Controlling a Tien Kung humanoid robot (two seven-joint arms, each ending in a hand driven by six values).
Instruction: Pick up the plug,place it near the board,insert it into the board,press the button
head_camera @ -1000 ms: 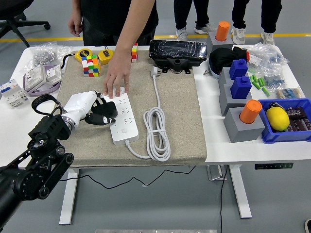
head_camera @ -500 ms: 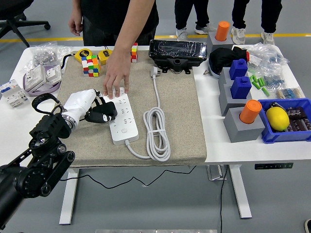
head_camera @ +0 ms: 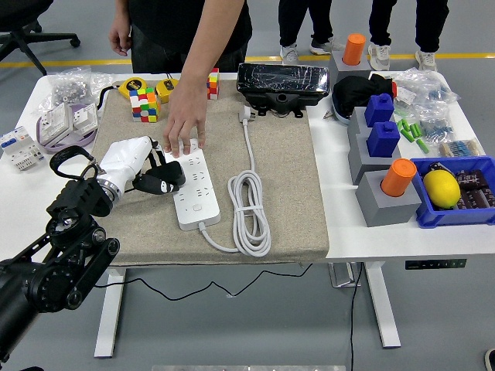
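- Head view: the left hand (head_camera: 147, 171) is seen at the left edge of the board (head_camera: 193, 188), white back up, dark fingers (head_camera: 166, 176) curled over a dark shape; whether that shape is the plug can't be told, so the grip is unconfirmed.
- Right hand not in view.
- The board is lying on the beige mat (head_camera: 286, 201), w/ its white cord (head_camera: 249, 209) coiled just beside it on the right.
- A person's hand (head_camera: 184, 124) is laid on the board's far end, apparently steadying it.
- A white plug (head_camera: 246, 115) at the cord's far end is seen on the mat near the black box (head_camera: 281, 83), well apart from the left hand.
- Progress, judged: pickup and approach look done or nearly so, since the hand is at the board; insertion is not shown as done; the button press is left.
- Nothing is seen seated in the board's sockets, as far as can be told.
- Counts: 1 board, 1 cord, 1 robot hand, 1 person's hand on the board.
- 2 orange cylinders (head_camera: 399, 177), 2 blue blocks (head_camera: 383, 137), 1 lemon (head_camera: 442, 188) in a blue bin (head_camera: 486, 218).
- 2 cube puzzles (head_camera: 143, 103), 2 yellow tape measures (head_camera: 132, 86).
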